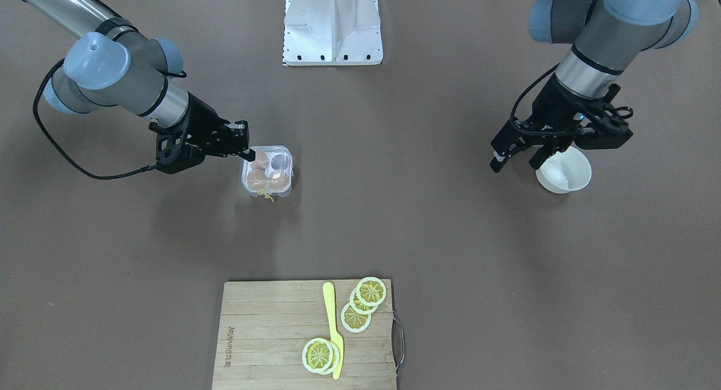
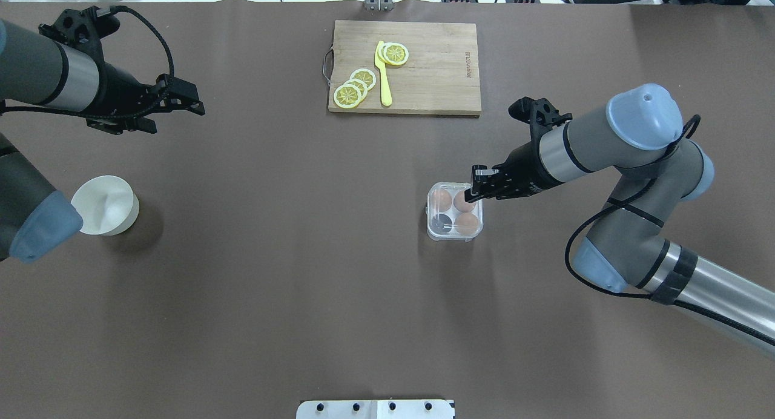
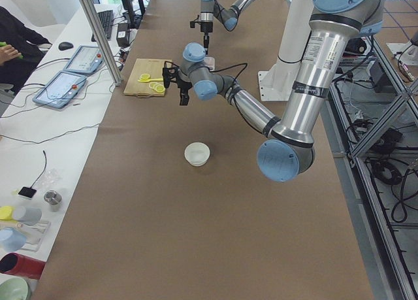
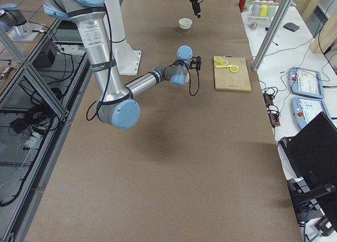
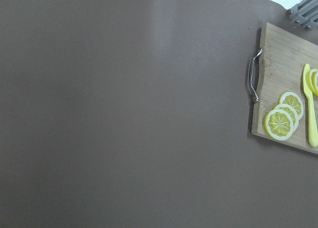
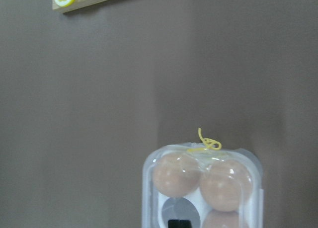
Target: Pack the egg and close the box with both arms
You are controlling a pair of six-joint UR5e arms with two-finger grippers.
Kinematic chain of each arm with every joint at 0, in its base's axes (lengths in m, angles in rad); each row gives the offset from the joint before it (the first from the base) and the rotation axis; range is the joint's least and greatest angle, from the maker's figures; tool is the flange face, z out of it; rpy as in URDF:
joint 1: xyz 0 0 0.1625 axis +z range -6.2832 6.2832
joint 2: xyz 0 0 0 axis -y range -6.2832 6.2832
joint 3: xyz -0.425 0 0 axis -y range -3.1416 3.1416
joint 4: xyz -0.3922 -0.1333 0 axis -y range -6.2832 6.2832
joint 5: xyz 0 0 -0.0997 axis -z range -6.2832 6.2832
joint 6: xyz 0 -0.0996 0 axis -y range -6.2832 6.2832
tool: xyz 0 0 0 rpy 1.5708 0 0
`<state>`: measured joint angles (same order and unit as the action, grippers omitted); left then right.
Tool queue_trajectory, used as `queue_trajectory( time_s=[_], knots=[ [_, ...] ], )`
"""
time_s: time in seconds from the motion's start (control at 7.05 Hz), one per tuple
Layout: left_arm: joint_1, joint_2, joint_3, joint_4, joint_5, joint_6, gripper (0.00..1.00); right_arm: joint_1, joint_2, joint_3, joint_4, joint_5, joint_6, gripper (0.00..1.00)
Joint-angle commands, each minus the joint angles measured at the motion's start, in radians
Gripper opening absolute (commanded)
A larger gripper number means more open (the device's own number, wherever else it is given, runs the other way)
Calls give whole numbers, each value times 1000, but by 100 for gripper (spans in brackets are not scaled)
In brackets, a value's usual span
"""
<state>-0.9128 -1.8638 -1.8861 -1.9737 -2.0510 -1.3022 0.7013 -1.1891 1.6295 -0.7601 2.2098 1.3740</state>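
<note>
The clear four-cell box [image 1: 284, 153] stands on the table with its lid down; it also shows in the overhead view [image 2: 432, 232] and the right wrist view [image 6: 149, 198]. Three light-brown eggs fill three cells, one being this egg [image 1: 278, 180] [image 2: 466, 223] [image 6: 175, 174]; one cell [image 1: 279, 162] is empty. A yellow string [image 6: 208, 143] hangs at the box's edge. My right gripper [image 1: 249, 154] [image 2: 467, 195] looks shut, its black tip [image 6: 180, 223] on or just above the lid over one egg. My left gripper [image 1: 515, 165] [image 2: 197, 104] is open and empty, far from the box.
A white bowl [image 1: 563, 173] [image 2: 106, 204] stands under my left gripper's side of the table. A wooden cutting board [image 1: 265, 333] [image 2: 436, 74] holds lemon slices [image 1: 356, 317] and a yellow knife [image 1: 333, 328]. The robot's white base mount [image 1: 332, 23] is at the table's edge.
</note>
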Motion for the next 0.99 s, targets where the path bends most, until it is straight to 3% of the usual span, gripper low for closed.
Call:
queue_trajectory(
  time_s=[0.0, 0.14, 0.43, 0.57, 0.85],
  knots=[
    [-1, -1, -4, -7, -1, 0, 98, -11, 72, 1, -39, -18, 168, 0],
    [-5, 0, -13, -7, -4, 1, 98, 9, 84, 21, -44, -19, 212, 0],
    [-53, 2, -27, -2, -12, 6, 98, 85, 42, 99, -175, -68, 208, 0],
    [-119, 26, -27, -1, -82, 47, 98, 157, 31, 102, -250, -53, 147, 0],
    [-243, 145, -36, 1, -138, 383, 98, 315, -53, 98, -352, 78, -125, 0]
  ],
)
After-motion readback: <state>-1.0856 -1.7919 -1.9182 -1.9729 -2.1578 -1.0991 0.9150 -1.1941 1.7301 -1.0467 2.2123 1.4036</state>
